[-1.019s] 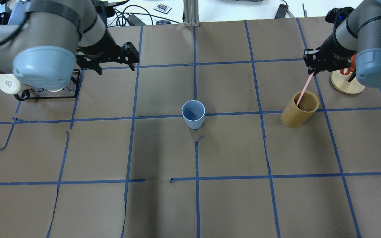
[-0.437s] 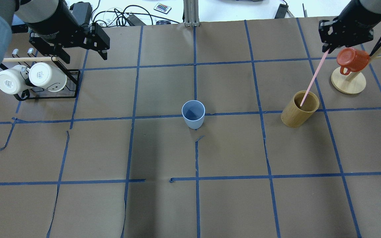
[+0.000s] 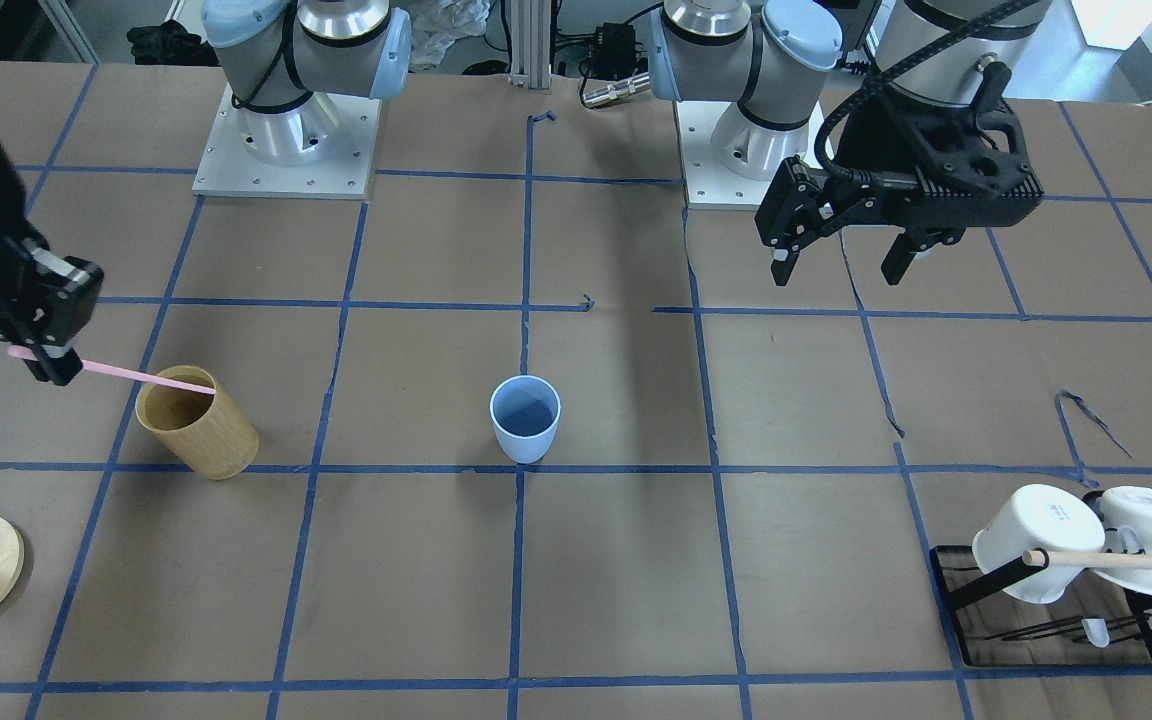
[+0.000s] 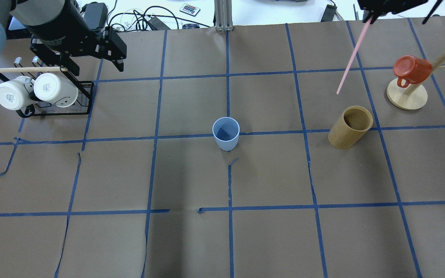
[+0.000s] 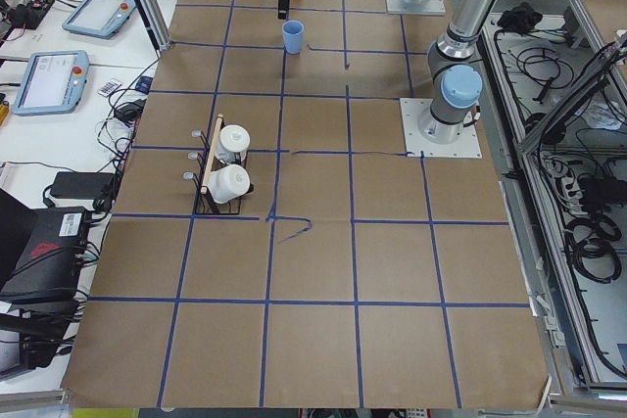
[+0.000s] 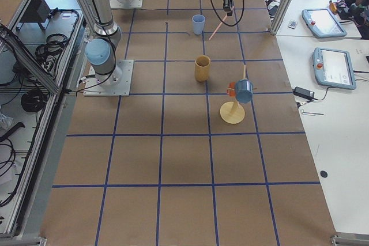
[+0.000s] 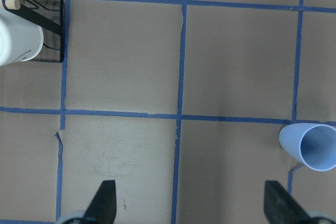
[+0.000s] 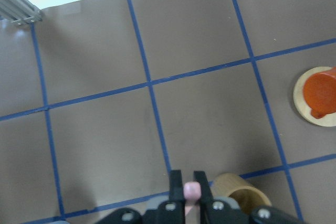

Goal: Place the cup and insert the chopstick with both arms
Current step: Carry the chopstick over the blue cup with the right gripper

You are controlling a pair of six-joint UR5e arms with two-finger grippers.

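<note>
The light-blue cup (image 4: pixel 226 133) stands upright and empty at the table's middle; it also shows in the front view (image 3: pixel 525 418) and at the right edge of the left wrist view (image 7: pixel 308 146). My right gripper (image 3: pixel 41 355) is shut on the upper end of the pink chopstick (image 4: pixel 352 56), which hangs slanted in the air, its lower tip clear of the tan bamboo cylinder (image 4: pixel 350 126). The right wrist view shows the chopstick's end (image 8: pixel 192 190) pinched between the fingers. My left gripper (image 4: pixel 95 66) is open and empty, high above the table and far left of the cup.
A black rack (image 4: pixel 87 96) with two white mugs (image 4: pixel 54 89) and a pale wooden rod (image 4: pixel 29 69) sits at the far left, beside the left gripper. A red mug (image 4: pixel 411 69) hangs on a wooden tree (image 4: pixel 407 96) at the far right.
My right gripper has risen and drawn the pink chopstick up out of the bamboo cylinder. My left gripper has moved left, toward the mug rack, still open.
</note>
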